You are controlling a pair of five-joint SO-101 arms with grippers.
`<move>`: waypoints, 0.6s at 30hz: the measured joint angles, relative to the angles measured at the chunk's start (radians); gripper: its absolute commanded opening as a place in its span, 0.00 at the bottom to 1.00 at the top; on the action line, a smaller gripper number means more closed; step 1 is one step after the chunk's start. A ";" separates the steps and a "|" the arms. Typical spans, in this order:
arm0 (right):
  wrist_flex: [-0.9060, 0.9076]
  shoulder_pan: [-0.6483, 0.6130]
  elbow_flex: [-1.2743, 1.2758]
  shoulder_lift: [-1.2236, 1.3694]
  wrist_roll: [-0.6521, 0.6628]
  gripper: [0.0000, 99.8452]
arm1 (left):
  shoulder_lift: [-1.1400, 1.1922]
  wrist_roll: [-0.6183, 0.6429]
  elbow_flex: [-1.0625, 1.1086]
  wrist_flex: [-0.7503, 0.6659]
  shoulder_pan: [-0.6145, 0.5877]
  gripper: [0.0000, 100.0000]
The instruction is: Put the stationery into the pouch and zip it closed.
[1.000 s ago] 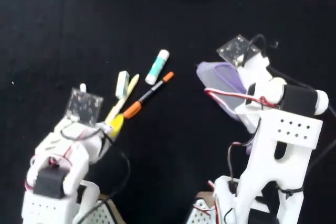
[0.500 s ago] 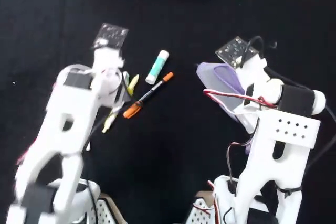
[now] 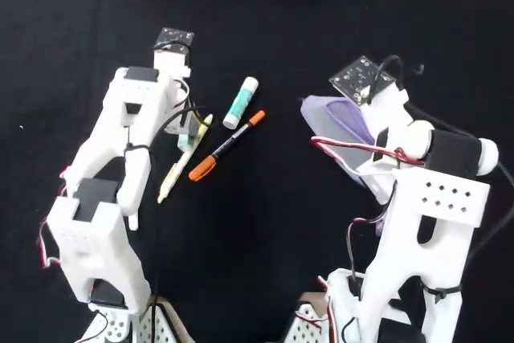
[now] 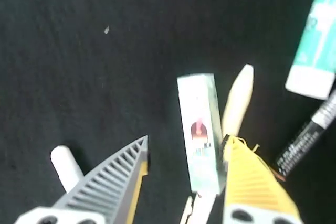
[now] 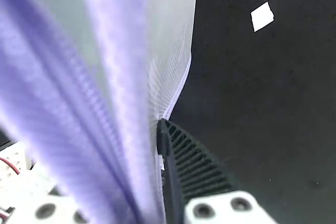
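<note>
**Left hand [image 4: 187,145] spread for a pick, right hand [image 5: 155,135] clamped**

Fingers apart, the left hand straddles a small white-and-teal rectangular eraser block [image 4: 198,124] lying at about 10 o'clock on the black worktop [image 3: 273,222]. The block looks light, rigid and short, so a pinch across its long sides seems best. A cream plastic pen [image 4: 237,95] lies just beside it and could be nudged. The left arm is stretched forward with its wrist pitched down. The right hand is closed on the edge of a soft translucent purple mesh pouch [image 3: 337,122] at 2 o'clock.
</note>
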 measured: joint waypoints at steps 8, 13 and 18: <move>0.000 0.000 0.000 0.000 0.000 0.01 | 0.084 -0.002 -0.026 -0.081 0.002 0.23; 0.000 0.000 0.000 0.000 0.000 0.01 | 0.133 0.003 -0.037 -0.112 0.029 0.22; 0.000 0.000 0.000 0.000 0.000 0.01 | 0.137 0.003 -0.038 -0.117 0.064 0.06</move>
